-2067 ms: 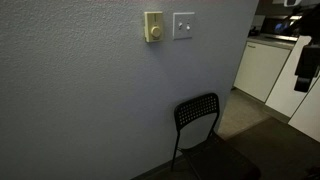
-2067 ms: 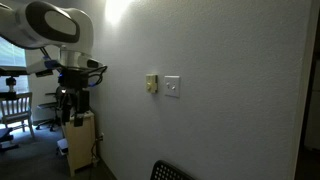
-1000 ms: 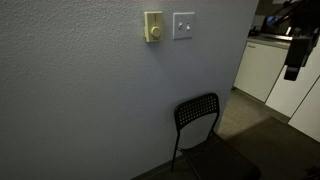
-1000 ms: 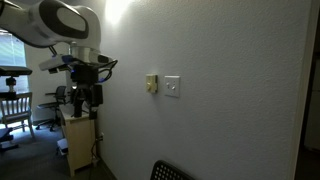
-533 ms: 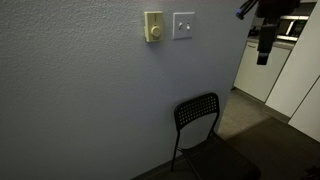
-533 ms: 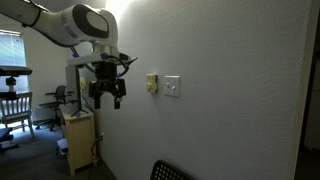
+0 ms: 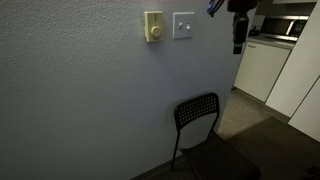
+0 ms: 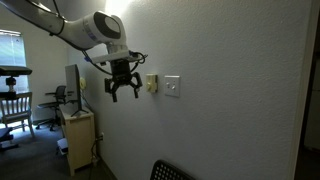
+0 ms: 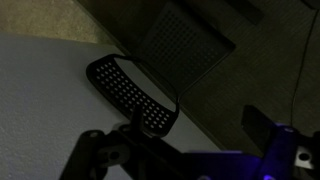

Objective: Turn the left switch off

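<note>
The left switch is a small white toggle in a square white wall plate, seen in both exterior views [image 7: 183,25] [image 8: 172,87]. A narrower cream-yellow plate with a round knob [image 7: 153,27] [image 8: 151,84] sits beside it. My gripper [image 8: 124,93] hangs open and empty in front of the wall, fingers pointing down, at about the height of the plates and a short way off to the side of them. In an exterior view it shows at the top edge [image 7: 238,42], apart from the switch. The wrist view shows my open fingers [image 9: 180,142] dark above the chair; the switch is out of that view.
A black perforated chair [image 7: 200,118] [image 9: 130,92] stands against the wall below the switch; its top shows at a frame's bottom edge [image 8: 170,172]. White cabinets [image 7: 262,65] stand past the wall corner. A desk unit with a monitor [image 8: 76,115] and a wooden chair [image 8: 12,105] stand behind the arm.
My arm has swung up and along the wall toward the plates, from well away to close beside them. The gripper stays open and empty.
</note>
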Controlling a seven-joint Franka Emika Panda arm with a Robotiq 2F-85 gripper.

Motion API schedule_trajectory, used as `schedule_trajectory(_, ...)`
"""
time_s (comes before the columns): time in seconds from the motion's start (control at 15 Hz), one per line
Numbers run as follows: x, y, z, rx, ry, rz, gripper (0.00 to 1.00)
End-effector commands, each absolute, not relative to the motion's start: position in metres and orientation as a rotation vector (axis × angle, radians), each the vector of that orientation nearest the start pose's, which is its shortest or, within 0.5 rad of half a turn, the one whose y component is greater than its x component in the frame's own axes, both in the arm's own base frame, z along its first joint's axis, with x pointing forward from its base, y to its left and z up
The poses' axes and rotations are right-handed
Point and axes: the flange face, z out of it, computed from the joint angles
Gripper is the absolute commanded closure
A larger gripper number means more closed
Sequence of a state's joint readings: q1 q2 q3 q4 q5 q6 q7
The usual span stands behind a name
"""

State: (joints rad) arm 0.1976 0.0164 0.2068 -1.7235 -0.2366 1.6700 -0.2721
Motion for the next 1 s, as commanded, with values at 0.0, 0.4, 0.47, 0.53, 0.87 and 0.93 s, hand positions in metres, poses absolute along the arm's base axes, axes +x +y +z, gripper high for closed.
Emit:
schedule_trajectory(0.0,0.554,0.211,0.565,-3.077,-1.368,0.068,0.0)
schedule_trajectory(0.4,0.561,0.216,0.578,-3.0,-1.569,-0.006,0.0)
schedule_trajectory(0.47,0.563,0.217,0.581,-2.991,-1.598,-0.014,0.0)
schedule_trajectory(0.53,0.564,0.217,0.583,-2.986,-1.61,-0.021,0.0)
schedule_trajectory(0.87,0.572,0.219,0.578,-3.039,-1.656,-0.188,0.0)
schedule_trajectory(0.93,0.575,0.22,0.578,-3.054,-1.689,-0.254,0.0)
